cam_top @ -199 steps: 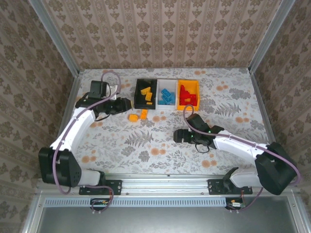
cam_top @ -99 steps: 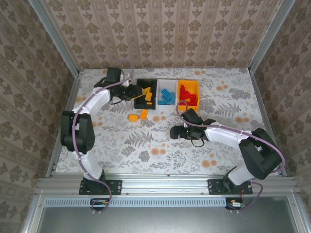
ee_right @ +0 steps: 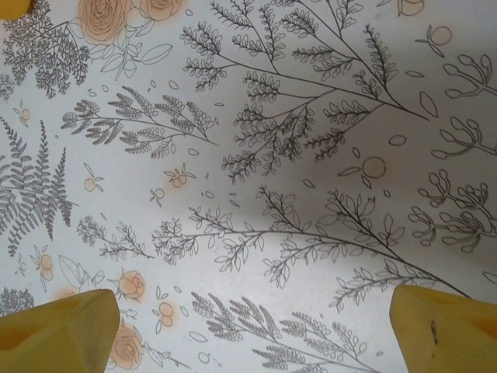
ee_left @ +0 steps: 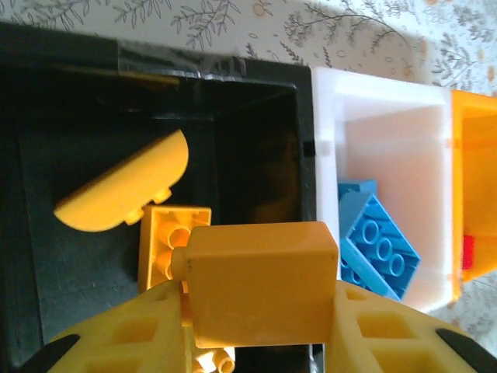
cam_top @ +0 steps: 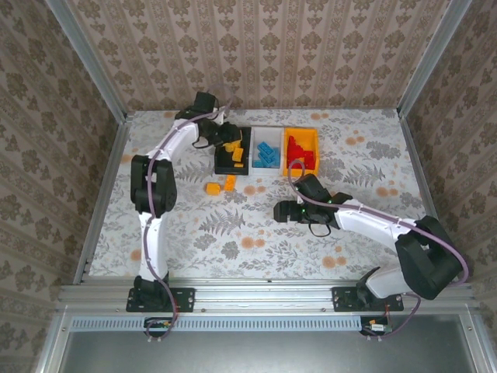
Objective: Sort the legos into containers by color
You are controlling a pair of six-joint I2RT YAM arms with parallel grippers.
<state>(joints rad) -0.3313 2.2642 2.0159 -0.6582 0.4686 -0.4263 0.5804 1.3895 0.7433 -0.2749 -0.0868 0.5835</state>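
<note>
The orange-yellow brick point(ee_left: 260, 272) sits in the left claw point(ee_left: 260, 330), clenched between the two yellow fingers point(ee_left: 124, 342); in the left wrist view its long axis runs from 9 to 3 o'clock, a smooth face toward the camera and a stud poking out at the 9 o'clock end; it hangs above the black bin point(ee_left: 256, 155), near the wall shared with the white bin point(ee_left: 388, 132). Below it in the black bin lie a half-round orange-yellow piece point(ee_left: 124, 186) at 10 o'clock and another orange-yellow brick point(ee_left: 167, 241) at 9 o'clock; blue bricks point(ee_left: 377, 245) lie in the white bin at 3 o'clock. From above, the orange-yellow bin point(cam_top: 301, 134) with red bricks point(cam_top: 299, 155) ends the row at 3 o'clock; two loose orange-yellow bricks point(cam_top: 221, 185) lie on the table at 7 o'clock of the black bin. The right claw point(ee_right: 256, 326) stands released, fingers wide apart with nothing between them, low over the floral tablecloth point(ee_right: 272, 155).
</note>
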